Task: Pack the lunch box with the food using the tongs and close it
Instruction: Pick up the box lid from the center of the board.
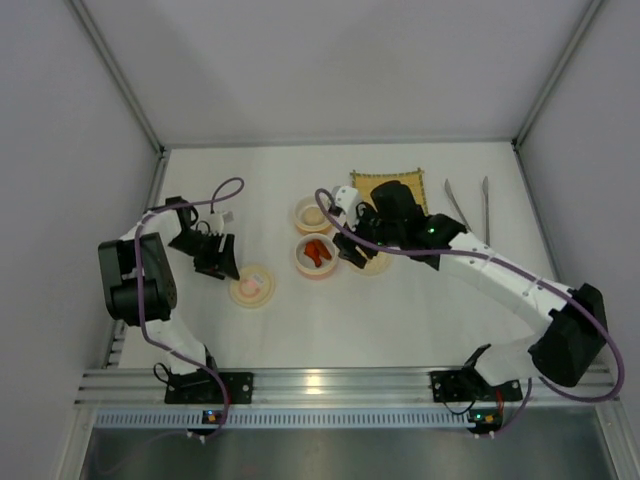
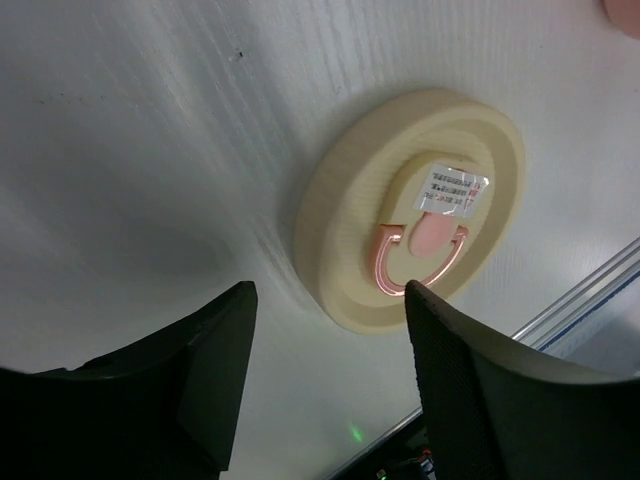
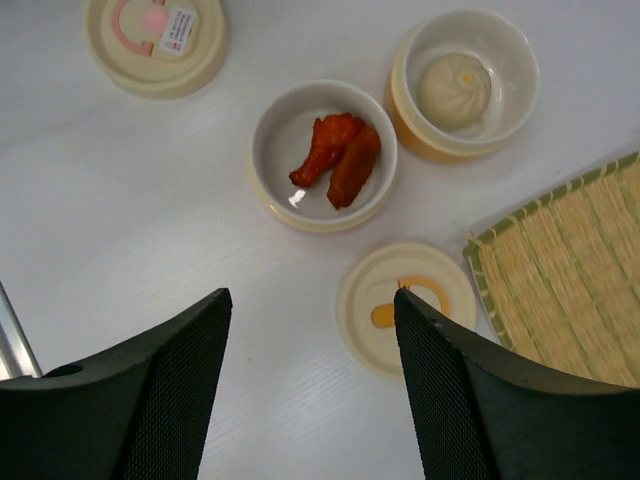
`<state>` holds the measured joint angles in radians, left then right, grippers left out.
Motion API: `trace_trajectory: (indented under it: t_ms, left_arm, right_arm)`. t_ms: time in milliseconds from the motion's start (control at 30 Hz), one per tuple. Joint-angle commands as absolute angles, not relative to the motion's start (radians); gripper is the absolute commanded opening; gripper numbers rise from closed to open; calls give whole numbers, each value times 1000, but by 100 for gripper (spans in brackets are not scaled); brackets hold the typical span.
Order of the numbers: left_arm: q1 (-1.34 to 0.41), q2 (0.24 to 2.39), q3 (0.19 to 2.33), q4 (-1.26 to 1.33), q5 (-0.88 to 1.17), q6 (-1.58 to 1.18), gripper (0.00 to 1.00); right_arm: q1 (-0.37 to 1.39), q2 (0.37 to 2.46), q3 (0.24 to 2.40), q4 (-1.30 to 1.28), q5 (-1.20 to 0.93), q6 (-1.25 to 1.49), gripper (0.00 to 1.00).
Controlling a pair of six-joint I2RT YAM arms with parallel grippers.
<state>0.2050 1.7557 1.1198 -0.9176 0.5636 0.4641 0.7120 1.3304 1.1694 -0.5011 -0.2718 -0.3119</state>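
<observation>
Left tool (image 2: pixel 330 300): jaws apart, nothing between them, poised over the pink-marked lid (image 2: pixel 410 210) lying flat on the desk (image 1: pixel 400 320).
Right tool (image 3: pixel 310 300): jaws likewise apart and empty, above the orange-marked lid (image 3: pixel 405 305), just beside the woven mat (image 3: pixel 570 290).
Food: red pieces (image 3: pixel 335 160) in the near bowl (image 3: pixel 270 175); pale bun (image 3: pixel 455 88) in the far bowl (image 3: pixel 520 60). Both bowls uncovered.
Tongs (image 1: pixel 470 205) lie on the desk beyond the mat, well apart from either tool.
Judgement: packing looks finished and the closing step is in hand. Next move: swing the right tool left to the pink-marked lid, lift it and seat it level on a bowl.
</observation>
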Motion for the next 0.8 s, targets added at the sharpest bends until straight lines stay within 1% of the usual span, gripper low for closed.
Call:
trace_trajectory:
  t_ms: [0,33,100,133,233,333,367,433,533,667,700,767]
  left_arm:
    - [204,1787,1147,-867,581,439,63]
    - [204,1805,1144,-861,575,439,61]
    - [204,1818,1137,-845,563,423,56]
    - [203,1828,1134,-839,557,420,48]
    - [196,1838,1120,-838,546,414,38]
    - [196,1830,1098,-838,543,405,34]
    - [196,1827,1094,-838,545,402,28]
    - [193,1825,1100,-853,534,400,27]
    - [192,1822,1106,-870,523,397,26]
    - [190,1845,1112,-891,491,400,18]
    - [190,1862,1112,-899,486,405,14]
    - [190,1878,1115,-902,476,405,9]
  right_arm:
    - [820,1414,1223,-325,-183,-322,65]
    - [881,1431,1218,-284,-158,-345,65]
    - [937,1494,1206,-236,-147,-351,65]
    - [962,1517,1209,-197,-137,-347,65]
    - [1043,1610,1229,-141,-95,-310,61]
    - [1101,1690,1255,-51,-8,-264,61]
    - [1120,1725,1275,-20,-5,-255,59]
    - [1144,1756,1288,21,58,-226,57]
    - [1196,1819,1318,57,92,-221,56]
    - [1244,1911,1360,104,129,-216,54]
    - [1247,1927,1370,106,136,-204,54]
    - [1249,1966,1394,117,138,-192,52]
